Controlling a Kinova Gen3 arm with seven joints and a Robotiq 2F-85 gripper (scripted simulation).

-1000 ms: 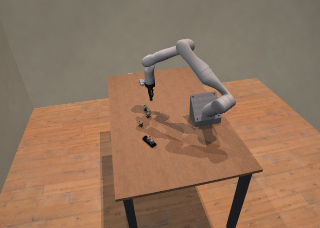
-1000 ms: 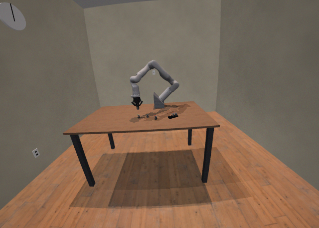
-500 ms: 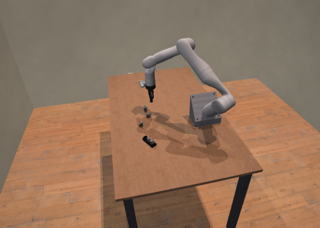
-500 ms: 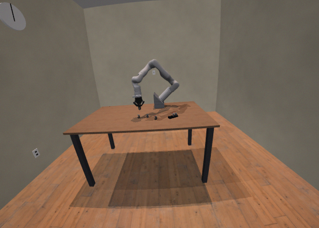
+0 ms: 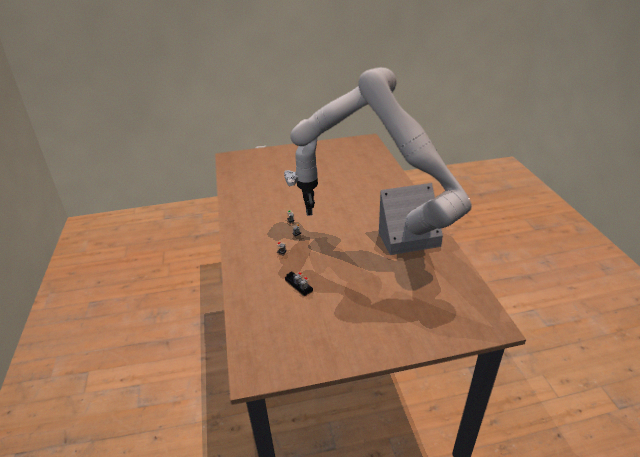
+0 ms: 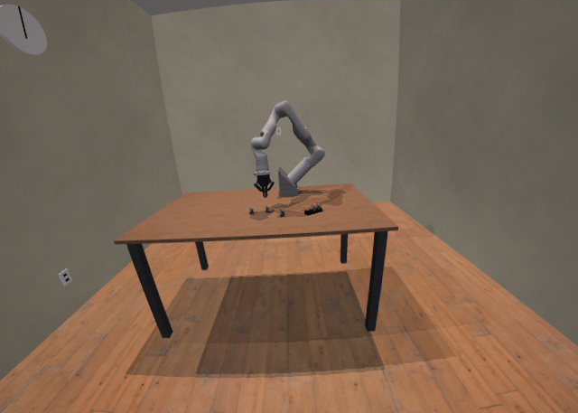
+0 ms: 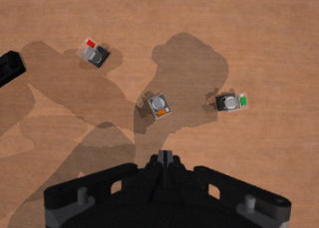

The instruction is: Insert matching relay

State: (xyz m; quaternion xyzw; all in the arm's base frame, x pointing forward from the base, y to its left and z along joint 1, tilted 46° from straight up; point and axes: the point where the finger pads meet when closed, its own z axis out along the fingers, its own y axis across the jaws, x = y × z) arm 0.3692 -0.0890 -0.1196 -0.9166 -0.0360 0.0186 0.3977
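The black rack [image 5: 291, 279] lies on the table with two red-buttoned relays in it; only its end shows at the left edge of the wrist view [image 7: 10, 68]. Three loose relays stand on the table: a red-buttoned one [image 7: 95, 54] [image 5: 281, 248], an orange-buttoned one [image 7: 159, 107] [image 5: 296, 230], and a green-buttoned one [image 7: 230, 102] [image 5: 290, 216]. My gripper [image 7: 164, 159] [image 5: 309, 210] is shut and empty. It hangs above the table, a little above and beside the orange and green relays.
The arm's grey wedge base [image 5: 409, 218] stands on the table to the right of the relays. The arm's shadows fall across the table around the relays and rack.
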